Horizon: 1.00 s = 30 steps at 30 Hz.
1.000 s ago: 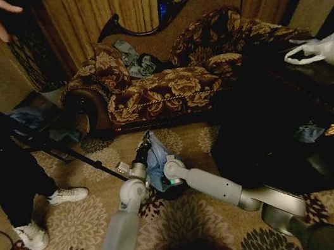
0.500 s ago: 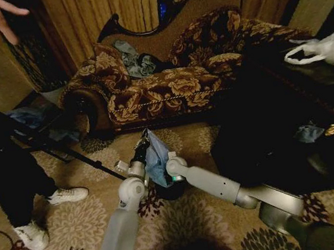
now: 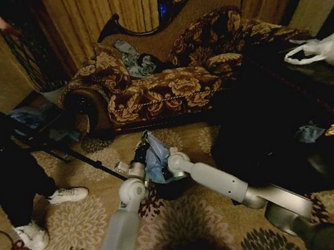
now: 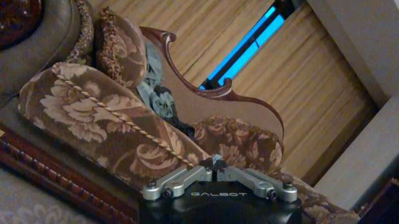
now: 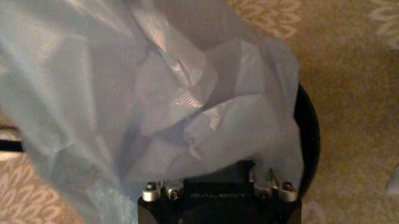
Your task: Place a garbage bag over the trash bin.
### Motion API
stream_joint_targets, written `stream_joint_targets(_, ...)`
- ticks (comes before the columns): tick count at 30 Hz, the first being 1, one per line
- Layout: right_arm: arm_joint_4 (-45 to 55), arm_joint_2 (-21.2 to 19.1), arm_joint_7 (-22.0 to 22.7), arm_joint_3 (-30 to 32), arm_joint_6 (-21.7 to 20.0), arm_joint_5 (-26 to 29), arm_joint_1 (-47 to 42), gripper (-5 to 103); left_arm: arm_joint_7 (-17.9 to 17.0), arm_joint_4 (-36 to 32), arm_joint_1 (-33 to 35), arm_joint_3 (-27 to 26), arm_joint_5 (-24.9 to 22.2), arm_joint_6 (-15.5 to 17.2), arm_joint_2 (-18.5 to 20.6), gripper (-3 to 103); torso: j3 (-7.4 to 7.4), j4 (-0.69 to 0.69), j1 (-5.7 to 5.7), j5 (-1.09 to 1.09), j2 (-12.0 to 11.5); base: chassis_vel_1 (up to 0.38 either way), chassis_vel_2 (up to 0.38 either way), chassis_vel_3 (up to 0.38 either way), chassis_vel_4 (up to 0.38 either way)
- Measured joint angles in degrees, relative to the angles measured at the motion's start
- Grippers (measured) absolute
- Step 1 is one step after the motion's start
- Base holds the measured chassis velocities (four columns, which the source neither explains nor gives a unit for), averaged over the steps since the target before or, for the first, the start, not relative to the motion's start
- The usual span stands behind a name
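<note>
Head view: we see the bag [image 3: 155,159] bunched between our two grippers, above the bin [image 3: 171,190] on the carpet. Our left gripper [image 4: 215,171] is pinched closed; whether film lies between its tips, we cannot tell. The bag covers our right gripper [image 5: 218,179], which is opening.

Both arms: smooth pale grey tubular links, rounded white joint housings at the wrists. Right arm has a darker grey metallic elbow section. Left pincer [image 4: 216,173]: black body with "GALBOT" lettering, two silver metal finger links fixed by small round screws. Right pincer [image 5: 218,184]: same black housing, same lettering, silver screws at both corners.
</note>
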Motion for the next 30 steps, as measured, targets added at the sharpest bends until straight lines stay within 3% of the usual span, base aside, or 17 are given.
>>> stream_joint_targets(8, 7.8, -4.0, 0.6, -0.1, 0.0, -0.1, -0.4, 81, 0.0, 1.0, 0.0, 0.2, 0.1, 0.0, -0.1, 0, 0.00, 0.00, 0.00, 0.00, 0.0, 0.000, 0.000, 0.000, 0.000)
stream_joint_targets(10, 8.5, -4.4, 0.6, -0.1, 0.0, -0.3, -0.5, 81, 0.0, 1.3, -0.1, 0.3, 0.1, 0.0, -0.1, 0, 0.00, 0.00, 0.00, 0.00, 0.0, 0.000, 0.000, 0.000, 0.000)
stream_joint_targets(12, 11.2, -6.0, 0.5, 0.0, 0.0, -1.5, -1.1, 92, 0.1, 2.3, -0.5, 0.3, 0.2, 0.0, -0.1, 0, 0.00, 0.00, 0.00, -0.01, 0.0, 0.000, 0.000, 0.000, 0.000)
stream_joint_targets(15, 13.5, -7.1, 0.5, 0.5, 0.1, -1.9, -1.7, 99, 0.1, 2.8, -0.7, 0.4, 0.1, 0.0, 0.1, 0, 0.00, 0.00, 0.00, 0.00, 0.0, 0.000, 0.000, 0.000, 0.000)
stream_joint_targets(26, 21.9, -10.9, -0.5, 3.1, 0.0, -3.7, -2.4, 100, 0.0, 4.1, -0.8, 0.8, 0.3, -0.1, 0.1, 0, 0.00, 0.00, 0.00, 0.00, 0.0, 0.000, 0.000, 0.000, 0.000)
stream_joint_targets(30, 22.3, -14.1, -9.0, 6.9, -2.1, -12.7, -3.6, 100, 0.2, 5.6, -1.4, 1.2, 0.2, -0.1, 0.2, 0, 0.01, 0.00, 0.00, 0.00, 0.0, 0.000, 0.000, 0.000, 0.000)
